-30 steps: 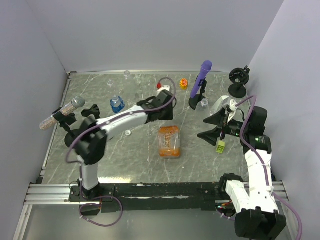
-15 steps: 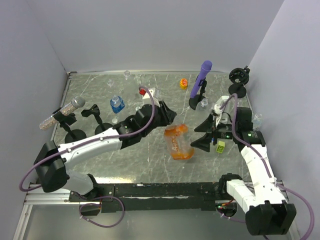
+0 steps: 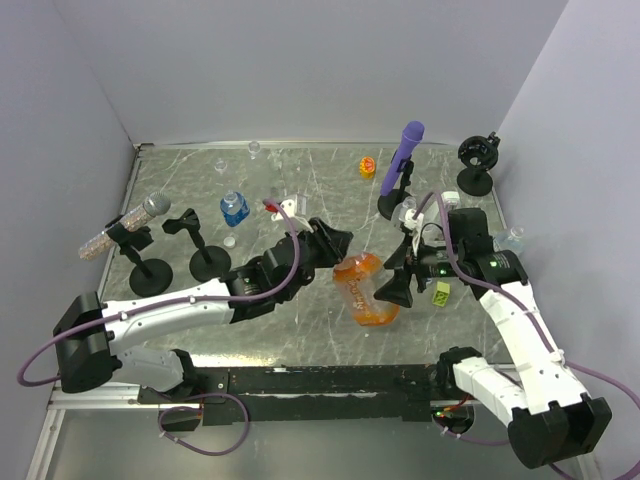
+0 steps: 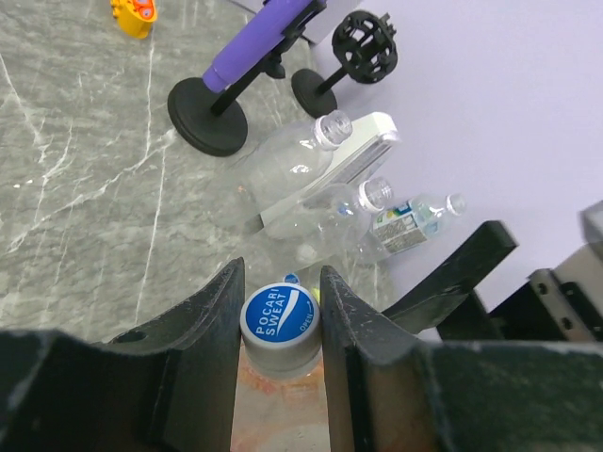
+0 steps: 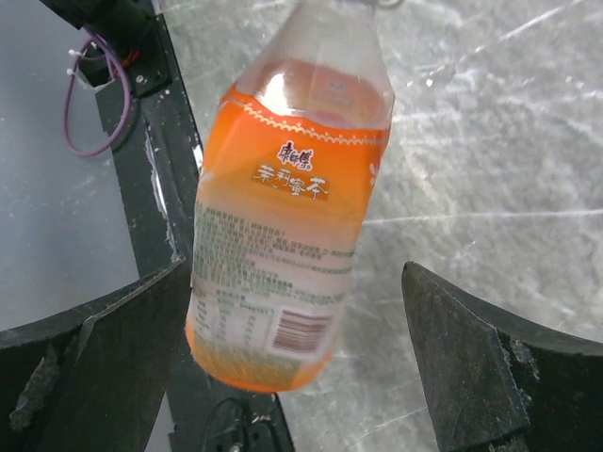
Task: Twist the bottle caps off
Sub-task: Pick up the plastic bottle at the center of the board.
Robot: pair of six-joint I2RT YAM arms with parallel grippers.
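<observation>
Evidently the left end effector (image 4: 281,297) is clenched on the blue-and-white cap (image 4: 280,322) of the orange bottle (image 5: 292,179), with one finger pressed to each side of the cap. The bottle appears to hang tilted from that grip, just right of the middle of the tabletop (image 3: 300,180) and toward its near side. The right end effector (image 5: 295,282) is released, its fingers spread wide around the bottle's lower body. One finger sits just beside the label and the other is well apart from it, so neither holds anything. Farther out, at the far right, several clear bottles (image 4: 292,162) lie together beside the base of a purple stick (image 4: 254,42); whether they all carry caps is hard to tell. The step in hand looks like bracing this bottle so its cap can be turned. The next move probably calls for the right fingers to close squarely on the soft body, firm enough to stop it spinning yet not so hard that it buckles. After that the left wrist can twist the cap about the bottle's neck.
</observation>
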